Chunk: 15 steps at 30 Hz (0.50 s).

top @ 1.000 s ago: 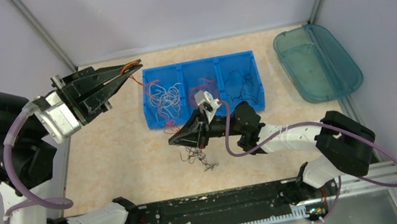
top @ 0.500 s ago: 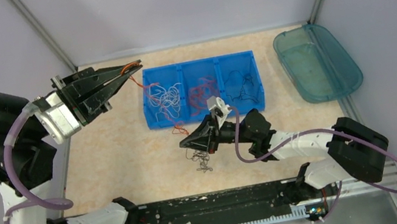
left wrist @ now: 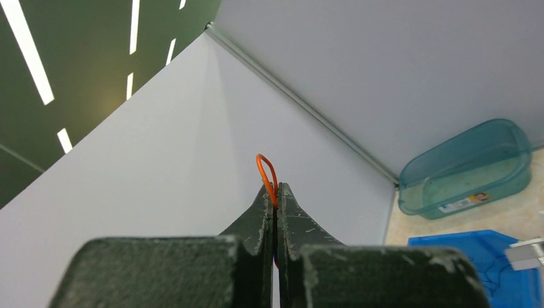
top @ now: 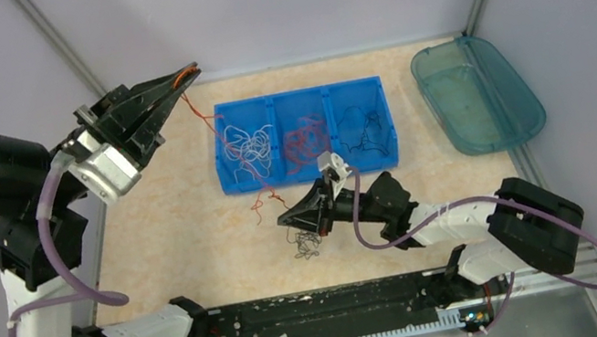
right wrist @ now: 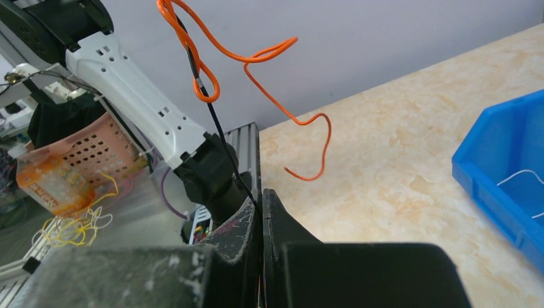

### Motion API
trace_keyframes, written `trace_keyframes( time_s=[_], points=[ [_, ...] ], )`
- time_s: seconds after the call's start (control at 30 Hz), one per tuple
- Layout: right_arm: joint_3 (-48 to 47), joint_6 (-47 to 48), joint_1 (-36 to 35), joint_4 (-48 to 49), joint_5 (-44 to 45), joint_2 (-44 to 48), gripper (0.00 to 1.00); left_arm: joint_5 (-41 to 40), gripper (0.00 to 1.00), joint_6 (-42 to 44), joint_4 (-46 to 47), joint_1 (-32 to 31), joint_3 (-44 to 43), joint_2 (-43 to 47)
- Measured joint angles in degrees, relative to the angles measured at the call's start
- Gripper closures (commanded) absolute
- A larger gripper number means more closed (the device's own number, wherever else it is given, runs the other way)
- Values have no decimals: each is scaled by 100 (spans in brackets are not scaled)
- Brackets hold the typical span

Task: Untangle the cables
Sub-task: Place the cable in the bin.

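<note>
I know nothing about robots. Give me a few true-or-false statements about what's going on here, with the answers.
1. The left gripper is shut on an orange wire. True.
2. The blue bin has four compartments. False: it has three.
3. The bin's left compartment holds white wires. True.
4. The right gripper is wide open. False: it is shut on a black wire.

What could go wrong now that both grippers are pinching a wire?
The black wire in the right gripper appears to thread through a loop of the orange wire held by the left gripper; pulling apart may tighten the tangle. The orange wire also crosses the blue bin, so it might snag the white wires there.
</note>
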<state>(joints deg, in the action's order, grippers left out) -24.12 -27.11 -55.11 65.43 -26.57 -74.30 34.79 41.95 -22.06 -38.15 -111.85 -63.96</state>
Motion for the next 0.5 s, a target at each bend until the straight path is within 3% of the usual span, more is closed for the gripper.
trace_keyframes(
  time_s=[0.27,0.5],
  points=[
    [168,-127,0,393,304,-87,100,-599,100,750,48,0,-249,-251],
    [481,-151,0,81,463,-98,100,-1185,100,1434,879,0,-560,-278]
  ],
)
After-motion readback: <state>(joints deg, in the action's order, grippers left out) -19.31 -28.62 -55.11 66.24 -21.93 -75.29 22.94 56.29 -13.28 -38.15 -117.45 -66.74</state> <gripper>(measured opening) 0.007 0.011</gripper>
